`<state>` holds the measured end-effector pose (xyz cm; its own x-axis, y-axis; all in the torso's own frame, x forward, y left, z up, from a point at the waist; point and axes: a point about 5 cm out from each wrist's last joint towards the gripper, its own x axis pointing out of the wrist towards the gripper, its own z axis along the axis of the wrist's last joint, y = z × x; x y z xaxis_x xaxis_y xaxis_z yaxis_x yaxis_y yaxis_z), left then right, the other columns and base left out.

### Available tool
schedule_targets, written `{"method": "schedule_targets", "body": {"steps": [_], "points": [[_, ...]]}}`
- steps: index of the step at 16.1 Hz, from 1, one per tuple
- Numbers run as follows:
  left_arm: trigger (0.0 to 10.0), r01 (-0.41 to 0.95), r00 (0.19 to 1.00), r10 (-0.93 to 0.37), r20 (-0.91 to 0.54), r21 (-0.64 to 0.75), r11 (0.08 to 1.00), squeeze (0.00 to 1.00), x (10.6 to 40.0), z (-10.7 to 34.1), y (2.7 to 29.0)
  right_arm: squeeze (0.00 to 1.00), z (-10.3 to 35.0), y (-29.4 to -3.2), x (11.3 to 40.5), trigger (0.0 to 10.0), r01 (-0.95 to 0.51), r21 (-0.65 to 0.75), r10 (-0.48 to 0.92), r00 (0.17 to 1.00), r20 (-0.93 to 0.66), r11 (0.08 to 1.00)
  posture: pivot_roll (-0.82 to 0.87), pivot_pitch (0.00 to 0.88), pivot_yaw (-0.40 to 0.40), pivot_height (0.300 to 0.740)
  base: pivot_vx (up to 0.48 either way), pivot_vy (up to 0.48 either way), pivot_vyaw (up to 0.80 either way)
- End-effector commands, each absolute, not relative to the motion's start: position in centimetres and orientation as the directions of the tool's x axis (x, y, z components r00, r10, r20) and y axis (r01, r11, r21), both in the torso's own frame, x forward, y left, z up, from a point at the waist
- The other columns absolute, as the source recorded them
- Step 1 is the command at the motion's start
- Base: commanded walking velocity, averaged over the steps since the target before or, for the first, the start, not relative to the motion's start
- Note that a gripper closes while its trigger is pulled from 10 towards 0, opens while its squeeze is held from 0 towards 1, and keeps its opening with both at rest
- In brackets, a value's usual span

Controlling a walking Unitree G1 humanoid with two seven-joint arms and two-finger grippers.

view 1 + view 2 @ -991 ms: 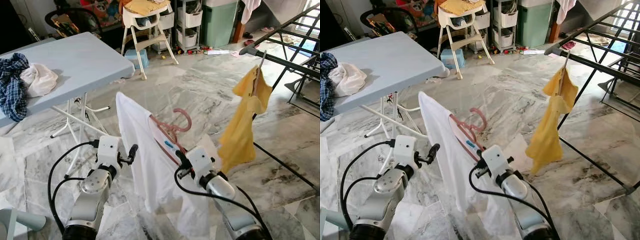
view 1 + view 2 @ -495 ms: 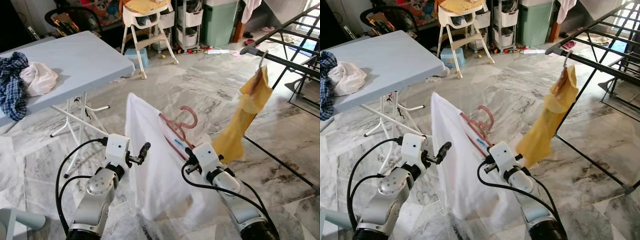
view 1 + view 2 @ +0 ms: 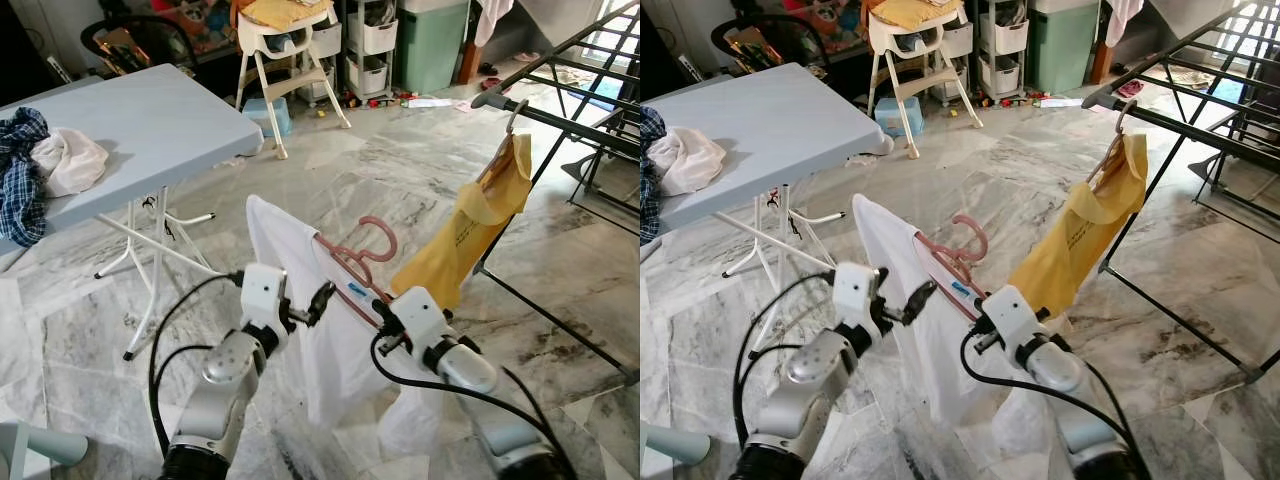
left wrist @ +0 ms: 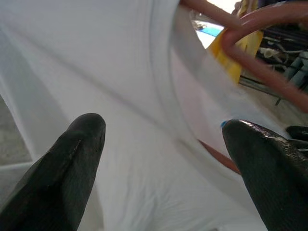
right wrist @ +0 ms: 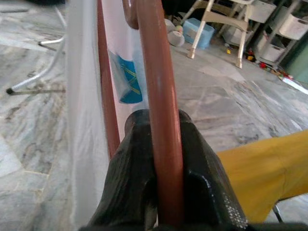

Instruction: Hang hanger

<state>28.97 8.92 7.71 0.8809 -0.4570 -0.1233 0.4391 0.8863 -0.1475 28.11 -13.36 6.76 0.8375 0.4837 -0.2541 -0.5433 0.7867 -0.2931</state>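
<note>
A pink hanger point(image 3: 362, 256) carries a white shirt point(image 3: 300, 300) in front of me. My right gripper point(image 3: 383, 318) is shut on the hanger's upper bar; the right wrist view has the pink hanger point(image 5: 159, 106) clamped between its fingertips. My left gripper point(image 3: 318, 302) is open and presses against the white shirt point(image 4: 120, 96), with its fingers point(image 4: 72, 159) spread in front of the cloth. A black drying rack point(image 3: 560, 110) stands at the right with a yellow shirt point(image 3: 470, 235) hanging from its bar.
A light blue folding table point(image 3: 140, 130) stands at the left with a heap of clothes point(image 3: 45, 165) on it. A white high chair point(image 3: 285, 55), storage drawers and a green bin point(image 3: 430, 45) line the far side. The floor is marble.
The hanger and white shirt have stayed nearly in place. The left gripper has come in against the shirt. The yellow shirt has swung and turned.
</note>
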Motion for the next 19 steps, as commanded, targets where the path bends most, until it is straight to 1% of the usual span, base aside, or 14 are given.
{"method": "schedule_targets", "body": {"steps": [1, 2, 3, 5, 7, 9, 13, 19], "points": [[10.0, 0.428, 0.889, -0.441, -0.122, -0.117, 0.896, 0.0, 29.5, 7.8, 9.3, 0.0, 8.1, -12.7, 28.1, 10.0, -0.572, -0.287, 0.533, 0.82, -0.208, 0.769, -0.12, 0.018, 0.082, 0.74, 0.0, 0.0, 0.0], [10.0, 0.405, 0.9, -0.418, -0.124, -0.116, 0.907, 0.0, 29.8, 7.7, 9.7, 0.0, 8.3, -12.8, 27.8, 10.0, -0.592, -0.287, 0.551, 0.806, -0.215, 0.754, -0.13, 0.021, 0.083, 0.74, 0.0, 0.0, 0.0], [8.8, 0.388, 0.908, -0.401, -0.123, -0.116, 0.914, 0.0, 30.2, 7.7, 10.0, 0.0, 8.4, -12.8, 27.6, 10.0, -0.608, -0.286, 0.565, 0.794, -0.224, 0.741, -0.14, 0.027, 0.086, 0.74, 0.0, 0.0, 0.0], [3.8, 0.385, 0.911, -0.396, -0.117, -0.111, 0.916, 0.0, 30.7, 7.6, 9.9, 0.0, 8.5, -12.8, 27.2, 10.0, -0.619, -0.285, 0.57, 0.785, -0.241, 0.732, -0.15, 0.027, 0.089, 0.74, 0.0, 0.0, 0.0], [0.0, 0.383, 0.912, -0.395, -0.111, -0.112, 0.917, 0.0, 31.1, 7.6, 9.6, 0.0, 8.5, -12.9, 26.7, 10.0, -0.63, -0.283, 0.575, 0.776, -0.259, 0.723, -0.16, 0.023, 0.092, 0.74, 0.0, 0.0, 0.0], [0.0, 0.384, 0.913, -0.395, -0.099, -0.117, 0.916, 0.0, 31.4, 7.7, 9.3, 0.0, 8.3, -13.0, 26.4, 10.0, -0.639, -0.293, 0.574, 0.769, -0.282, 0.712, -0.17, 0.019, 0.093, 0.74, 0.0, 0.0, 0.0], [0.0, 0.395, 0.911, -0.406, -0.079, -0.122, 0.91, 0.0, 31.6, 8.0, 8.9, 0.0, 8.0, -13.0, 26.5, 10.0, -0.628, -0.296, 0.554, 0.776, -0.302, 0.72, -0.16, 0.017, 0.098, 0.74, 0.0, 0.0, 0.0], [0.0, 0.374, 0.917, -0.383, -0.112, -0.093, 0.923, 0.0, 30.8, 7.3, 9.5, 0.0, 7.3, -13.0, 27.0, 10.0, -0.614, -0.308, 0.521, 0.785, -0.335, 0.727, -0.14, 0.018, 0.092, 0.74, 0.0, 0.0, 0.0]]}}
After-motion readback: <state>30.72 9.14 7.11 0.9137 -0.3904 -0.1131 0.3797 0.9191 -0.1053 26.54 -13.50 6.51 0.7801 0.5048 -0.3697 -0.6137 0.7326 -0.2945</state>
